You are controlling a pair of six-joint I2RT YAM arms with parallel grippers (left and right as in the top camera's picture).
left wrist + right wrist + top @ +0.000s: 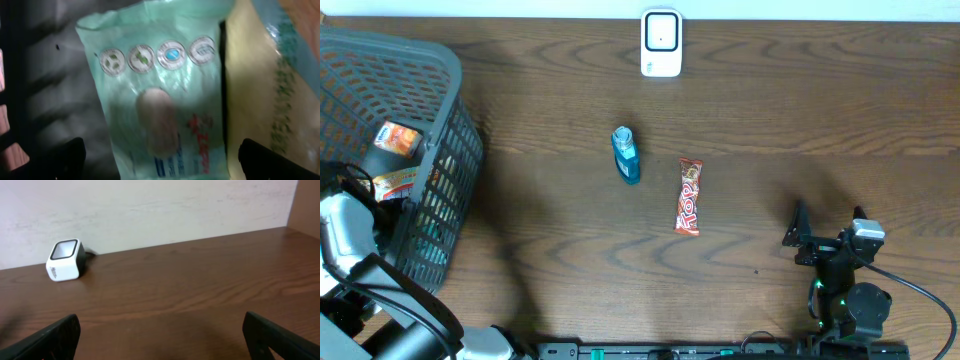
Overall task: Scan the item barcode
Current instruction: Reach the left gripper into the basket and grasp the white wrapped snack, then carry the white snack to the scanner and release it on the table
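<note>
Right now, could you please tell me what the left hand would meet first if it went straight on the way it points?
Probably the pale green plastic packet inside the grey mesh basket: it sits straight ahead of the open left hand, though how far is unclear.

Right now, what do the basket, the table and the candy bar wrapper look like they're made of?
Basket: likely moulded plastic, matte grey, given its even lattice walls.
Table: wood or wood-look laminate, dark brown, low sheen, with visible grain lines.
Candy bar wrapper: probably thin printed plastic film, slightly glossy; too small to be sure.
</note>
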